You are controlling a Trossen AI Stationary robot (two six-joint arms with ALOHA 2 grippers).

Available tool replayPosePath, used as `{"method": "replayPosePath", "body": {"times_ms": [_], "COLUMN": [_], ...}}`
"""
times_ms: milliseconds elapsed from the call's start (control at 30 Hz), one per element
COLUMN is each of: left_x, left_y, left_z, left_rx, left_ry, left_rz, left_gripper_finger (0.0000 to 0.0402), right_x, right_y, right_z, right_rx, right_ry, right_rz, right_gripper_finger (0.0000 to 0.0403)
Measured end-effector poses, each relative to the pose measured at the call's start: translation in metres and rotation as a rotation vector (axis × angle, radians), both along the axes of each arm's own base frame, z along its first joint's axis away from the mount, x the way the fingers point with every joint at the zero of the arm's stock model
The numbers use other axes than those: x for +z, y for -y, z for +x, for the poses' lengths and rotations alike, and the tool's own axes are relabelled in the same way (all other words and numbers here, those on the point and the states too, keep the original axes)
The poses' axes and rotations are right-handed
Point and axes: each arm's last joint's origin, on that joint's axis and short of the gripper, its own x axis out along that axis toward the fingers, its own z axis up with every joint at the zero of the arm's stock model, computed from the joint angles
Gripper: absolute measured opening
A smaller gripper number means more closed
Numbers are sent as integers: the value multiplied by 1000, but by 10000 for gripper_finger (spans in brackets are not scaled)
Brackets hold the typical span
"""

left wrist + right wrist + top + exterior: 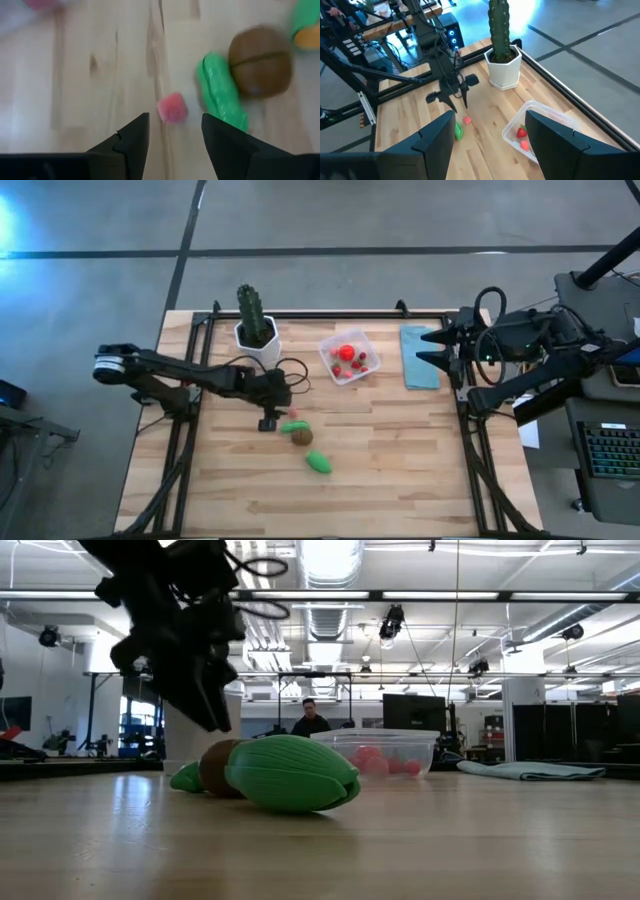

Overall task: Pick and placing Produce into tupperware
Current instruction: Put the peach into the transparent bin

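Pink piece (pixel 172 108) loose on the worktop (pixel 400 480), left of centre, just ahead of the left hand (pixel 175 119) and roughly in line with the gap between its fingers. Partly open, that hand, with nothing in it, hanging low over the wood. Just nearer than the pink piece: a green piece (pixel 221 92), and touching that, the brown ball (pixel 260 67). Nearer and a little right, apart from the cluster, a bigger green pod (pixel 318 463). Tupperware (pixel 350 358) farther off and to the right, already holding several red pieces.

Main risk, as judged from here: a narrow gap around a small, squarish target. Any sideways error on the way down probably puts a fingertip on top of the pink piece and flicks it away instead of straddling it. Second risk: the right-side finger catching the green piece, close enough to be nudged, which in turn would likely set the brown ball rolling across the worktop. A grip on a corner instead of flat faces could squirt the piece out on closing, or drop it on the carry to the tupperware. At the drop, a low approach could clip the rim and shove the light container.

Cactus (pixel 250 310) just beyond the left arm's wrist: worth minding on the lift.

Right hand (pixel 425 347) parked at the right edge over the cloth (pixel 420 370), partly open and empty.
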Motion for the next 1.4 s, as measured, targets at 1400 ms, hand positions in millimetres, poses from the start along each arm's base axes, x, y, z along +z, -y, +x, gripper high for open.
{"method": "replayPosePath", "body": {"times_ms": [1400], "left_x": [-45], "left_y": [1], "left_z": [29], "left_rx": [32], "left_ry": [-17], "left_rz": [-45], "left_gripper_finger": [96], "right_x": [-5], "right_y": [-1], "right_z": [4], "right_rx": [-3], "right_ry": [-50], "right_rz": [-5], "right_gripper_finger": [233]}}
